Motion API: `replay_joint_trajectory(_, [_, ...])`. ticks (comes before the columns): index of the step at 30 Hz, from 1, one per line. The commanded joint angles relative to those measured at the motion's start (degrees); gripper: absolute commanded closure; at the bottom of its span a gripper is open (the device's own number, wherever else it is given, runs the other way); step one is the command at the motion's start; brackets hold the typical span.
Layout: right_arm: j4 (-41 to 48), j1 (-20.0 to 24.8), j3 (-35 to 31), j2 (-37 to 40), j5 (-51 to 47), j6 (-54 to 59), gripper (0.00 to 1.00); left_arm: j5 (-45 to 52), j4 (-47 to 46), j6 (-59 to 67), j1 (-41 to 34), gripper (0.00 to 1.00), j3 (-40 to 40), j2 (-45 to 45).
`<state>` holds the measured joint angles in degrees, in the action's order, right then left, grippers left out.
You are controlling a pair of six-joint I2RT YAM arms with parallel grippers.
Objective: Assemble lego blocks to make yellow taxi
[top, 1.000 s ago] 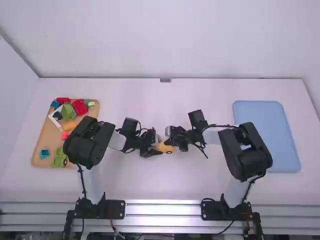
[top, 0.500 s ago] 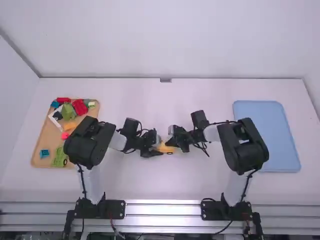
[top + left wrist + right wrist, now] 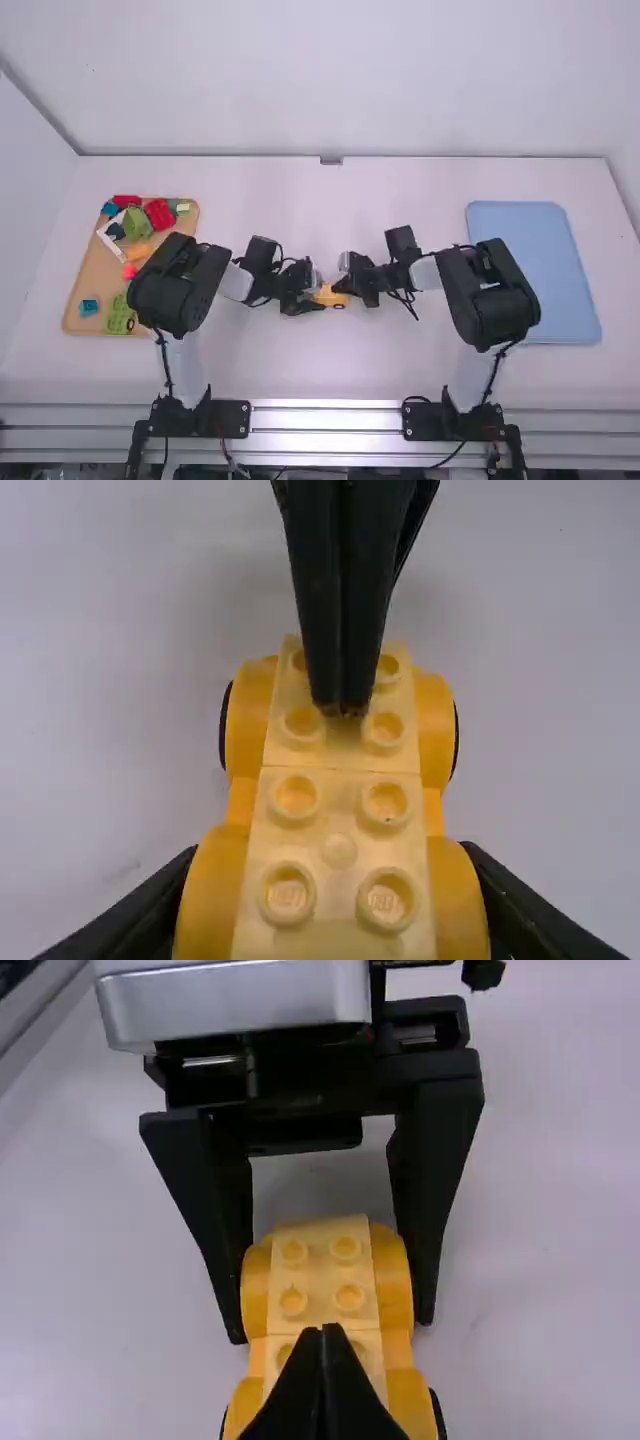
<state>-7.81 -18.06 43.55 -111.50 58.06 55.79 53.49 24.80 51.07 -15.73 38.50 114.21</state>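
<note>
In the high view my left gripper (image 3: 318, 291) and my right gripper (image 3: 338, 282) meet at the yellow car (image 3: 329, 297) on the table. The left wrist view shows the yellow car base (image 3: 245, 880) with black wheels and pale yellow studded bricks (image 3: 340, 820) along its top; my left gripper (image 3: 335, 920) holds its near end from both sides. Seen from the right wrist, my right gripper (image 3: 322, 1335) is shut, its tips over the studs of the pale bricks (image 3: 320, 1270) at the other end, with nothing visible between them.
At the left, a wooden tray (image 3: 75, 300) holds red, green, blue and orange pieces, under and beside the left arm. A blue tray (image 3: 535, 270) lies at the right, next to the right arm's elbow.
My right gripper and arm have shifted slightly, the wrist moving a little to the right over the car. The left arm and the car have stayed almost still.
</note>
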Motion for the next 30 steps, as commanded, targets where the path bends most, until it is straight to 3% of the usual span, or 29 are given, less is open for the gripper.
replay_joint_trajectory(1, [1.81,-2.71,-2.62,-4.11,-16.98,-1.99,1.00,-0.37,-0.33,-1.75,-0.09,0.72,-0.52,0.72])
replay_joint_trajectory(7, [0.31,-0.55,-2.71,-0.79,-5.01,3.17,1.00,-0.42,-0.33,-1.70,-0.04,0.72,-0.52,0.72])
replay_joint_trajectory(8, [0.31,0.92,-2.69,2.36,0.44,5.51,1.00,-0.44,-0.35,-1.70,-0.09,0.72,-0.52,0.72])
replay_joint_trajectory(12, [0.13,3.67,-2.34,9.40,4.94,5.33,1.00,-0.46,-0.31,-1.70,-0.04,0.70,-0.52,0.72])
replay_joint_trajectory(13, [0.13,4.44,-2.27,12.37,4.68,3.96,0.87,-0.42,-0.31,-1.70,-0.09,0.68,-0.52,0.72])
replay_joint_trajectory(14, [0.35,4.85,-2.29,15.06,3.08,2.71,0.62,-0.52,-0.24,-1.51,-0.04,0.67,-0.52,0.72])
replay_joint_trajectory(15, [0.46,4.96,-2.29,15.76,2.34,2.21,0.55,-0.57,-0.24,-1.51,-0.02,0.66,-0.52,0.72])
replay_joint_trajectory(16, [0.55,5.01,-2.36,17.79,-0.13,0.46,0.27,-0.61,-0.22,-1.53,-0.04,0.66,-0.52,0.72])
replay_joint_trajectory(18, [0.70,4.81,-2.38,21.51,-7.74,-5.05,0.02,-0.59,0.42,-1.53,-0.04,0.63,-0.52,0.72])
replay_joint_trajectory(24, [1.01,2.23,-2.38,24.28,-19.39,-14.34,0.01,-0.68,3.58,-1.51,-0.04,0.55,-0.52,0.72])
replay_joint_trajectory(30, [2.03,-0.57,-2.38,24.24,-22.40,-15.10,0.01,-3.58,4.59,-1.62,-0.09,0.54,0.04,0.72])
